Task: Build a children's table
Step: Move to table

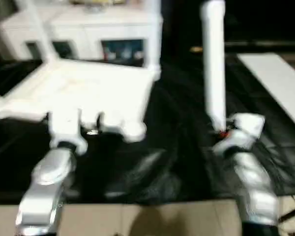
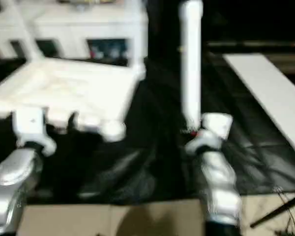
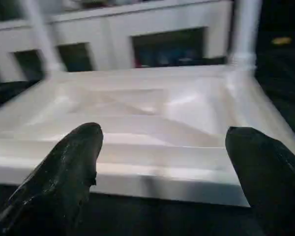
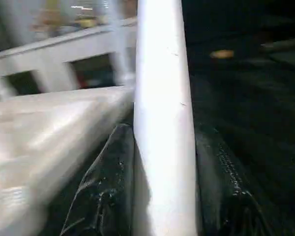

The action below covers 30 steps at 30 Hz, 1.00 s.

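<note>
The children's table top [image 1: 83,91] lies upside down on the black sheet, its X-braced underside [image 3: 137,105] facing up. Two white legs [image 1: 37,29] [image 1: 153,34] stand in its far corner sockets. My left gripper [image 1: 88,125] is at the top's near edge, open, with its black fingers [image 3: 64,172] wide apart and nothing between them. To the right of the top, my right gripper [image 1: 220,129] is shut on the lower end of another white leg [image 1: 214,64], which it holds upright. That leg [image 4: 162,123] sits between the two black fingers [image 4: 108,187].
A white cabinet [image 1: 88,29] with glass doors stands right behind the table top. A flat white board [image 1: 280,83] lies at the far right. The black sheet [image 1: 177,147] covers a work table, with the beige floor showing along the front.
</note>
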Available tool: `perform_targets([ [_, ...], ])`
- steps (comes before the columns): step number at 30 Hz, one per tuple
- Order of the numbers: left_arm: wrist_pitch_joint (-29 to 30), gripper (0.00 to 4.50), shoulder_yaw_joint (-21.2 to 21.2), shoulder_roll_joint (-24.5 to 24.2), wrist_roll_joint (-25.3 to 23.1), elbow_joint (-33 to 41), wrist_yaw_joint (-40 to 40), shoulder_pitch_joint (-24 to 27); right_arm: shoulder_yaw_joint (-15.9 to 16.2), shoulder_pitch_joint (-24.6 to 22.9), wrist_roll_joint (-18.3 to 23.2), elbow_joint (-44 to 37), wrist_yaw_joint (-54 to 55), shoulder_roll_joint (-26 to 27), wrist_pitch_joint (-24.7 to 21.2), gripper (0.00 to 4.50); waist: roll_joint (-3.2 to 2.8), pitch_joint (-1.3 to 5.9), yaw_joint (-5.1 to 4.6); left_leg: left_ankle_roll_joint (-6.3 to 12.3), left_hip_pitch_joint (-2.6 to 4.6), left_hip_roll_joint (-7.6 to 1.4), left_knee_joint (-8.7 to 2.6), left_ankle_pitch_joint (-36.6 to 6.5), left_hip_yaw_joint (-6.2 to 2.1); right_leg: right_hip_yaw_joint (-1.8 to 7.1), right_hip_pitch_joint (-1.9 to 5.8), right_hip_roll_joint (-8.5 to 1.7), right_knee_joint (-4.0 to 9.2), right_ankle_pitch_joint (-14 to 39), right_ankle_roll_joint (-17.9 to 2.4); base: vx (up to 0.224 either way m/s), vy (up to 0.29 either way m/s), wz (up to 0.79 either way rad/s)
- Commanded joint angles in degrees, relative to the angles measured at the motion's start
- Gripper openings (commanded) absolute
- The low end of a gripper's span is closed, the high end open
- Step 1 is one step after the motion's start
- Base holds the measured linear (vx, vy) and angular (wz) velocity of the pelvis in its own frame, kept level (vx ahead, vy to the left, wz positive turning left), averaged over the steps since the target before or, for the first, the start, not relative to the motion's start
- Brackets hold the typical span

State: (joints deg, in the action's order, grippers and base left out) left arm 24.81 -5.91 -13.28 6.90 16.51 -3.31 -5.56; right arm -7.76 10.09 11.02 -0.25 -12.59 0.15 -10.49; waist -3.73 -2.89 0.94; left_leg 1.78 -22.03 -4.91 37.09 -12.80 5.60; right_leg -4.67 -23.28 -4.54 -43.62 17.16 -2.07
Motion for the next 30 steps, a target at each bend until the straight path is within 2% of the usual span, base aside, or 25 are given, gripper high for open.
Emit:
perform_targets([
  [1,-0.1,4.5,0.7,1.2,0.1,-0.3,0.7,-1.4,-1.2,1.1,0.3,-0.8,0.6,-0.9,2.0,1.24,-0.44,2.53,-0.4,22.01,4.2,-7.95,-9.25,-5.4,-3.24,-1.17,-1.51,0.48,0.41,3.6,2.5,-0.105,0.257,-0.1],
  [2,-0.7,4.5,1.0,1.2,-1.0,-0.5,1.4,-1.9,-1.3,1.4,0.4,-0.9,0.6,-0.8,2.2,1.24,1.44,2.44,0.81,14.79,2.7,-8.32,-10.27,-13.0,-2.94,1.57,0.53,-2.05,3.29,4.4,2.5,-0.105,0.257,-0.1],
  [3,-1.2,4.5,1.3,1.0,-1.8,-0.5,1.9,-2.1,-1.4,1.6,0.4,-0.9,0.7,-0.7,2.3,1.24,3.31,3.05,1.38,8.77,1.61,-7.24,-8.91,-18.8,-1.71,4.49,1.55,-5.22,6.73,6.4,2.2,-0.133,0.219,-0.01],
  [4,-1.1,4.5,1.3,1.0,-1.9,-0.6,2.1,-2.2,-1.4,1.6,0.5,-0.9,0.7,-0.7,2.3,1.24,3.49,2.43,3.4,2.52,1.21,-5.07,-1.66,-20.8,-0.88,10.28,0.78,-14.28,13.21,14.5,-1.3,-0.115,0.216,-0.03],
  [5,-0.3,4.5,1.3,1.3,-2.4,-0.8,2.9,-2.7,-1.2,2.0,0.3,-1.1,0.4,-0.8,2.7,1.24,3.17,2.21,2.37,-6.03,-3.86,-2.0,6.49,-2.8,-4.5,6.81,5.65,-11.83,13.05,21.6,-5.2,-0.115,0.216,-0.03],
  [6,0.0,4.5,1.2,1.5,-2.3,-0.9,3.0,-2.9,-1.0,2.0,0.2,-1.1,0.3,-0.9,2.9,1.24,3.17,2.21,2.37,-6.03,-3.86,-2.0,6.49,-2.8,-4.5,6.81,5.65,-11.83,13.05,21.6,-5.2,-0.078,0.228,-0.32],
  [7,-0.2,4.5,1.1,1.6,-2.1,-1.3,3.0,-3.1,-0.4,2.1,-0.2,-1.7,-0.2,-1.1,3.3,1.24,-0.68,2.72,0.15,-11.83,0.32,-8.08,-3.87,-10.3,-6.9,0.31,2.64,-0.02,9.6,12.1,-5.8,-0.104,0.22,0.04],
  [8,-0.4,4.5,1.1,1.7,-2.1,-1.5,3.0,-3.3,-0.1,2.1,-0.4,-2.0,-0.4,-1.3,3.5,1.24,-1.91,2.18,0.86,-12.23,2.0,-13.11,-7.48,-20.5,-9.57,1.35,-0.06,1.06,5.73,9.1,-3.8,-0.104,0.22,0.04],
  [9,-0.6,4.5,1.0,1.8,-2.1,-1.7,3.0,-3.5,0.3,2.1,-0.5,-2.5,-0.7,-1.5,3.8,1.24,-3.13,3.32,-0.34,-15.53,1.88,-15.59,-9.81,-26.4,-9.9,1.01,-0.57,1.18,0.49,1.4,0.4,-0.111,0.15,0.3],
  [11,-0.6,4.5,1.2,1.8,-2.4,-2.1,2.9,-3.9,0.8,2.2,-0.5,-3.3,-1.1,-1.9,4.0,1.24,-3.11,3.07,-0.27,-12.49,1.59,-15.31,-10.58,-22.0,-9.68,0.57,-1.91,1.63,-0.68,1.7,1.0,-0.084,0.089,0.09],
  [12,-0.6,4.5,1.2,1.9,-2.5,-2.2,2.9,-3.9,0.9,2.2,-0.5,-3.4,-1.1,-2.0,4.0,1.24,-3.28,3.32,-0.03,-11.13,1.77,-14.85,-10.72,-22.3,-9.28,0.44,-1.88,1.76,-0.84,2.4,1.1,-0.082,0.056,0.04],
  [13,-0.2,4.5,0.8,3.3,-0.3,-2.1,1.9,-4.6,1.1,3.1,0.8,-4.5,-2.6,-2.9,3.5,1.24,-2.64,4.24,0.03,-4.74,3.25,-12.86,-9.9,-18.6,-8.85,0.8,-1.44,1.4,1.14,2.2,0.4,-0.083,-0.015,-0.04],
  [14,0.0,4.5,1.4,3.4,-0.1,-2.0,1.3,-4.9,1.2,3.7,1.6,-4.9,-3.6,-3.3,3.1,1.24,-2.55,4.18,0.22,-2.34,3.08,-11.91,-9.74,-17.4,-8.23,1.1,-0.9,1.18,2.08,1.5,0.2,-0.083,-0.015,-0.04],
  [15,0.4,4.5,2.0,3.6,0.4,-1.8,0.5,-5.2,1.2,4.4,2.7,-5.3,-4.9,-3.8,2.4,1.24,-1.06,3.86,0.65,1.7,2.16,-10.5,-9.93,-17.1,-6.88,1.99,0.4,0.32,4.32,-0.6,-0.8,-0.09,-0.07,-0.04],
  [16,0.7,4.5,2.4,3.5,0.5,-1.7,0.1,-5.4,1.3,4.8,3.4,-5.4,-5.6,-4.0,2.0,1.24,1.86,3.78,1.22,3.28,0.24,-7.22,-7.62,-18.2,-4.24,4.77,1.86,-2.44,9.68,-2.1,-2.2,-0.089,-0.119,-0.05],
  [17,1.0,4.5,2.1,4.2,2.7,-1.3,-1.0,-5.9,1.5,5.4,4.6,-5.7,-7.1,-4.4,1.1,1.24,3.57,3.87,3.6,2.34,-2.73,-2.68,-1.58,-7.4,0.03,6.71,4.19,-7.91,13.51,-1.9,-2.9,-0.089,-0.119,-0.05],
  [18,1.3,4.5,1.7,4.8,4.3,-1.2,-1.8,-6.3,1.7,5.9,5.3,-5.7,-8.0,-4.6,0.5,1.24,3.57,3.87,3.6,2.34,-2.73,-2.68,-1.58,-7.4,0.03,6.71,4.19,-7.91,13.51,-1.9,-2.9,-0.086,-0.143,-0.07],
  [19,3.9,4.5,-0.4,6.8,10.5,-0.9,-3.6,-7.9,1.6,6.9,7.7,-5.7,-9.3,-4.3,-1.6,1.24,4.38,3.98,4.8,0.96,-2.26,-4.3,-1.81,-0.7,-0.07,7.82,3.77,-8.7,13.57,4.7,3.5,-0.086,-0.113,-0.13],
  [20,7.0,4.5,-2.8,9.0,17.6,-0.9,-5.4,-9.8,1.7,7.9,10.1,-5.3,-10.5,-3.8,-3.8,1.24,3.87,3.56,5.28,-1.19,-2.56,-4.33,-3.25,1.9,0.41,6.02,4.02,-6.56,13.12,9.9,4.5,-0.086,-0.113,-0.13],
  [21,7.4,4.5,-3.0,9.2,18.2,-0.9,-5.5,-10.0,1.8,7.9,10.3,-5.2,-10.7,-3.8,-4.0,1.24,3.78,3.35,5.06,-2.93,-2.22,-5.17,-4.64,0.0,0.73,5.04,3.42,-4.97,12.95,14.3,3.0,-0.077,-0.06,-0.19],
  [24,12.9,4.5,-4.8,12.6,27.8,-2.2,-8.5,-14.4,3.2,9.5,13.7,-3.7,-14.0,-3.6,-7.6,1.24,2.98,3.13,4.26,-6.8,-1.29,-6.85,-6.73,-10.3,0.9,3.63,2.65,-2.9,12.28,18.6,-1.6,-0.042,-0.005,-0.11],
  [25,13.5,4.5,-4.6,13.0,28.6,-2.8,-9.1,-15.5,3.7,9.8,14.3,-3.3,-14.9,-3.6,-8.5,1.24,2.8,3.27,4.09,-7.11,-0.62,-7.53,-6.95,-12.4,0.83,3.87,2.32,-2.73,12.17,14.9,-2.6,0.0,0.0,0.0],
  [26,14.3,4.5,-4.6,14.2,30.5,-3.4,-9.6,-16.9,4.7,9.9,14.0,-2.7,-15.8,-3.9,-8.4,1.24,2.76,3.3,3.99,-6.87,-0.48,-7.7,-7.19,-12.8,0.84,3.8,2.37,-2.59,12.15,13.1,-3.1,0.0,0.0,0.0],
  [27,14.9,4.5,-4.7,15.1,31.7,-4.1,-9.5,-18.2,5.8,9.9,13.4,-2.2,-16.4,-4.0,-8.5,1.24,3.44,3.26,3.79,-6.65,-0.82,-7.74,-7.44,-12.0,1.15,3.71,2.94,-2.8,12.07,9.9,-4.1,0.0,0.0,0.0],
  [30,18.3,4.5,-5.0,16.9,34.7,-6.2,-8.8,-21.0,8.7,9.8,11.2,-1.7,-17.8,-4.2,-7.7,1.24,3.15,3.54,4.12,-6.29,-0.31,-7.88,-7.55,-9.6,1.67,3.73,3.11,-2.82,12.03,3.4,-5.8,0.0,0.0,0.0],
])
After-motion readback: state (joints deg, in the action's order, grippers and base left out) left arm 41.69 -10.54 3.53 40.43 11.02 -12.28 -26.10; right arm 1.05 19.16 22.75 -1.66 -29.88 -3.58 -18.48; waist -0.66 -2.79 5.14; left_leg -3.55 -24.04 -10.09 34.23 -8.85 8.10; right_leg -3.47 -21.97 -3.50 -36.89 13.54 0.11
